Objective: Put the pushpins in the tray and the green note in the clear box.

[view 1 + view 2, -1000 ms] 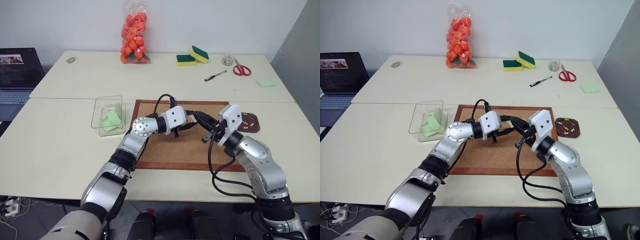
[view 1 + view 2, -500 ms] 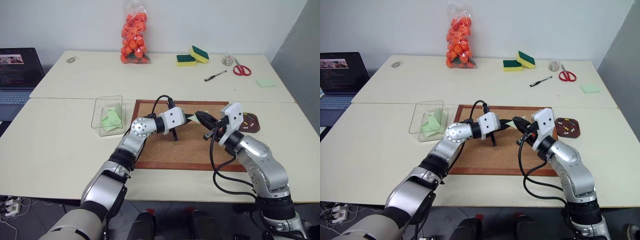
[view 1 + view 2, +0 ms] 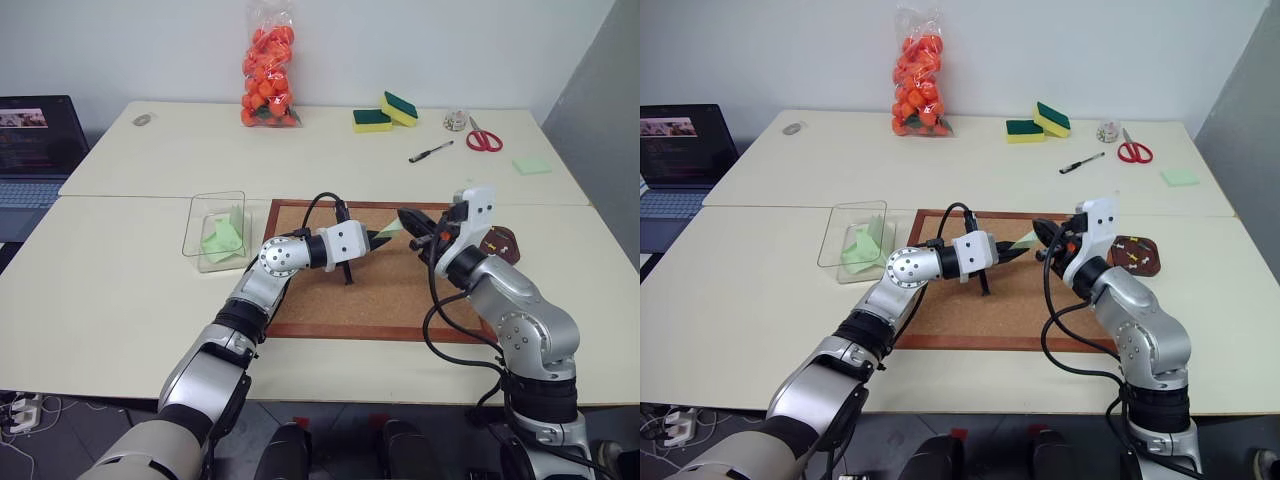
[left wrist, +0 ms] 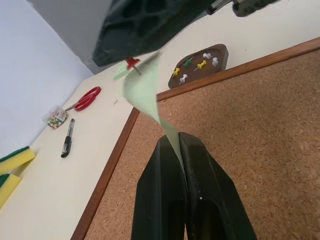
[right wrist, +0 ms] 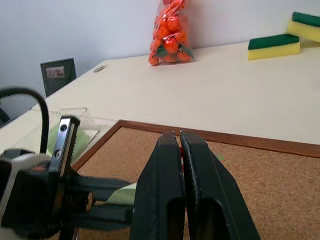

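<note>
Left end effector (image 3: 379, 235) is clamped on one end of the green note (image 4: 141, 93), held above the cork board (image 3: 330, 305). Right end effector (image 3: 408, 219) has its fingers pressed together at the note's far end, with a red pushpin (image 4: 132, 63) at its tip; whether the pin is pinched or only stuck in the paper cannot be told. Note spans the short gap between the two end effectors, slightly twisted, clear of the board surface.

Tray (image 3: 510, 256) sits on the desk (image 3: 120, 290) just beside the board's right edge; several pushpins (image 4: 200, 64) lie in it: yellow, white, one green. Clear box (image 3: 194, 232) stands just off the board's left edge, with crumpled green papers (image 3: 222, 238) inside.

Far side of desk: bag of orange balls (image 3: 268, 62), two sponges (image 3: 385, 112), pen (image 3: 430, 152), red scissors (image 3: 484, 136), green note pad (image 3: 531, 166). Laptop (image 3: 35, 145) at far left.
</note>
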### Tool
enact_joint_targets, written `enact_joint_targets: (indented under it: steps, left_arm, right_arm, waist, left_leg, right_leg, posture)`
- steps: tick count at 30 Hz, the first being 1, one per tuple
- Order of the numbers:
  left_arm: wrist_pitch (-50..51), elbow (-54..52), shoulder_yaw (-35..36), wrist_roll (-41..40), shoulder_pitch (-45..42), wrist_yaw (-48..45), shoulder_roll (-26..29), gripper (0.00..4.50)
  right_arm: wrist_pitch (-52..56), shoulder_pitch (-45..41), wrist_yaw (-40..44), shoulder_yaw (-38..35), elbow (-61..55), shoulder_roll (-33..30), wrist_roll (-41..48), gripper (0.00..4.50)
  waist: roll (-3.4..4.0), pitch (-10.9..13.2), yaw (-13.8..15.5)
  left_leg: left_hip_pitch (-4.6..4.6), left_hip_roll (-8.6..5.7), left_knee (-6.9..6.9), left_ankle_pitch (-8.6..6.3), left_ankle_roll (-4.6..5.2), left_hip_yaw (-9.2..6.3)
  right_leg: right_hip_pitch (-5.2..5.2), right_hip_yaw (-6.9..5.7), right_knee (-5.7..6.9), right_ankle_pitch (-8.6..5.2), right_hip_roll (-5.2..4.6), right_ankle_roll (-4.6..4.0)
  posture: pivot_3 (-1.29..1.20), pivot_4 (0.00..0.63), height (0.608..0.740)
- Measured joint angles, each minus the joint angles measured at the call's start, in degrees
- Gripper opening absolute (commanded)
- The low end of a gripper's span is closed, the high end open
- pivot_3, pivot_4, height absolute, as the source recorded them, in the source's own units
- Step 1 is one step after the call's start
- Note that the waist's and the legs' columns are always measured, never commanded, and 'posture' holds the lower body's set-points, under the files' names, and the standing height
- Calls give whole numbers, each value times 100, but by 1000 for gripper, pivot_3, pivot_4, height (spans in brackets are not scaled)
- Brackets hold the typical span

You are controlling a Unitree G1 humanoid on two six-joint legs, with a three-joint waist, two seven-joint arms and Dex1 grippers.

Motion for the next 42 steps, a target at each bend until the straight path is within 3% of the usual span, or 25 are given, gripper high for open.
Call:
enact_joint_targets:
  steps: [9, 16, 19, 23, 33, 40, 42]
  left_arm:
    - [-49, 0, 16, 4, 24, -3, 10, 15]
    - [1706, -417, 651, -990, 40, -162, -228, 15]
    - [2695, -666, 899, -1380, 44, -359, -133, 493]
    - [3283, -1030, 1031, -1629, 108, -693, 77, 1276]
    - [3168, -1297, 1003, -1620, 253, -1159, 328, 3127]
    - [3178, -1507, 931, -1532, 384, -1125, 328, 4360]
    - [3177, -1587, 876, -1449, 414, -1121, 380, 4492]
  right_arm:
    - [71, 5, -122, -42, -127, -119, 147, 0]
    - [-88, 71, -115, 182, -192, -155, -63, 0]
    - [-150, 75, -115, 233, -194, -156, -88, 0]
    - [-236, 76, -115, 232, -193, -169, -107, 0]
    - [-350, 75, -111, 236, -191, -188, -193, 0]
    - [-551, 222, -93, 225, -197, -591, -481, 0]
    - [-620, 369, -111, 207, -197, -783, -650, 0]
  waist:
    - [0, 0, -2]
    - [0, 0, -24]
    - [0, 0, -54]
    - [0, 0, -64]
    - [0, 0, -52]
    - [0, 0, -44]
    - [0, 0, -38]
  left_leg:
    - [-1, 0, 0, -1, 2, 1]
    - [-1, 1, 2, -1, 4, 0]
    - [0, 2, 1, -1, 4, -3]
    - [0, 2, 2, -1, 3, -3]
    - [0, 3, 2, -1, 3, -2]
    - [-1, 2, 2, -1, 3, -2]
    - [-1, 1, 2, -1, 3, 0]
  right_leg:
    - [-1, 0, 0, 0, 0, 0]
    - [-1, 0, 2, 0, 1, 0]
    - [-1, -2, 3, 0, 3, 0]
    - [-1, -3, 3, 0, 3, 0]
    - [-1, -2, 2, 0, 3, 0]
    - [0, -1, 1, 0, 2, 0]
    - [0, 0, 0, 0, 1, 0]
  posture:
    - [0, 150, 740]
    - [0, 150, 740]
    - [0, 150, 740]
    - [0, 150, 740]
    - [0, 150, 740]
    - [0, 150, 740]
    - [0, 150, 740]
